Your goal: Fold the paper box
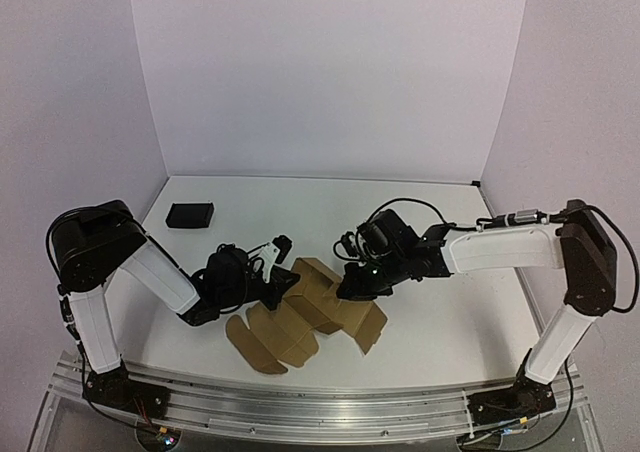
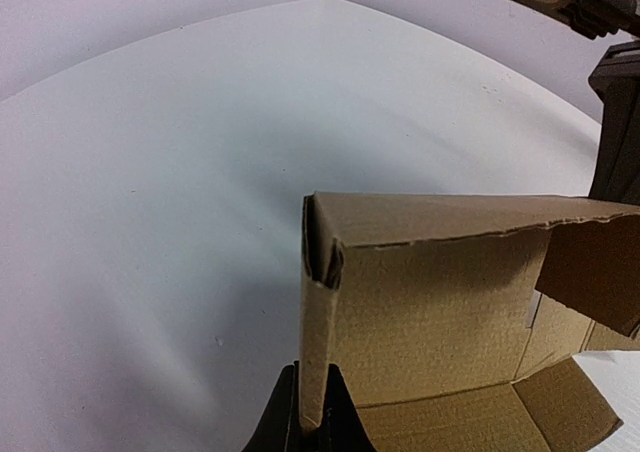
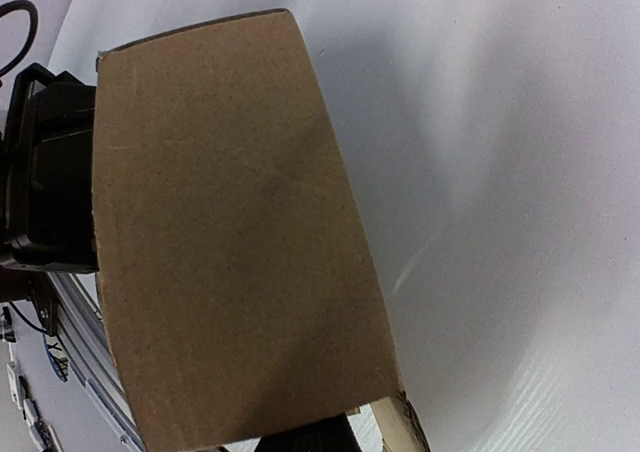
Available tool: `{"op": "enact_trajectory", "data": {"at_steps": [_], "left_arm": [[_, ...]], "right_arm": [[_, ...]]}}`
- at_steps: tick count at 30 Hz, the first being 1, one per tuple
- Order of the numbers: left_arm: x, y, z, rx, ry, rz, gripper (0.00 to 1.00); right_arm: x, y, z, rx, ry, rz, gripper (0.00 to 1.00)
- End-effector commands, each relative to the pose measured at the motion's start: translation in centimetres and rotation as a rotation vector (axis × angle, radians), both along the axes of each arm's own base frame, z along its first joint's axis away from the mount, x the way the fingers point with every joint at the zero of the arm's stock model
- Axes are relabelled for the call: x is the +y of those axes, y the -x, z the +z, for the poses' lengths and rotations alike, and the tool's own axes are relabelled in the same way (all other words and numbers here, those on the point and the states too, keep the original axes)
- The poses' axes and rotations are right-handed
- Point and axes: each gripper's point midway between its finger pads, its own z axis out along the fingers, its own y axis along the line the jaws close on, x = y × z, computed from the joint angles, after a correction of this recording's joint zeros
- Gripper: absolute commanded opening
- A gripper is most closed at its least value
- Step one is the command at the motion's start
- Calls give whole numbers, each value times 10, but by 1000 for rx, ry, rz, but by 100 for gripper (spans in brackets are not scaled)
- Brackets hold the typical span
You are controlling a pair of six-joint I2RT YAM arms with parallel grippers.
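Observation:
The paper box (image 1: 315, 307) is brown cardboard lying half folded mid-table, with flat rounded flaps spread toward the near edge. My left gripper (image 1: 283, 280) is at its left side. In the left wrist view that gripper (image 2: 312, 427) is shut on a doubled upright wall of the box (image 2: 440, 312). My right gripper (image 1: 352, 290) is at the box's right side. In the right wrist view a broad panel of the box (image 3: 230, 242) lies face-on and fills about a third of the frame. Only a dark bit of the right gripper (image 3: 310, 440) shows below the panel; its jaws are closed and the fingertips are hidden.
A small black block (image 1: 190, 215) lies at the back left of the white table. The metal rail (image 1: 320, 407) with both arm bases runs along the near edge. White walls close in the back and both sides.

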Motion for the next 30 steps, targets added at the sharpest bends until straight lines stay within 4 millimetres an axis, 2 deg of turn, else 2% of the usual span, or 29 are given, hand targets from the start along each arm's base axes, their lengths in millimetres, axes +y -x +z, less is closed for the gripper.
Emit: {"op": "enact_trajectory", "data": {"at_steps": [1, 4, 7, 10, 13, 15, 18, 21, 30], "left_arm": [[-8, 0, 19, -36, 51, -27, 0], [-6, -4, 16, -25, 45, 3, 0], [4, -21, 12, 0, 21, 87, 0], [10, -30, 15, -21, 11, 116, 0], [13, -41, 18, -19, 11, 143, 0], [14, -46, 23, -34, 19, 166, 0], [12, -49, 28, -28, 44, 174, 0], [9, -48, 32, -4, 70, 170, 0], [9, -39, 34, 26, 83, 140, 0]], "right_arm": [[22, -18, 18, -61, -66, -22, 0], [18, -24, 21, -86, -54, -55, 0], [11, -20, 29, -86, -57, -77, 0], [4, -6, 36, -101, -20, -96, 0], [6, 19, 42, -118, 18, -91, 0], [5, 37, 34, -94, 43, -114, 0], [1, 56, 5, -46, 71, -160, 0], [4, 50, -16, -72, 94, -181, 0], [6, 16, -38, -229, 137, -260, 0]]}}
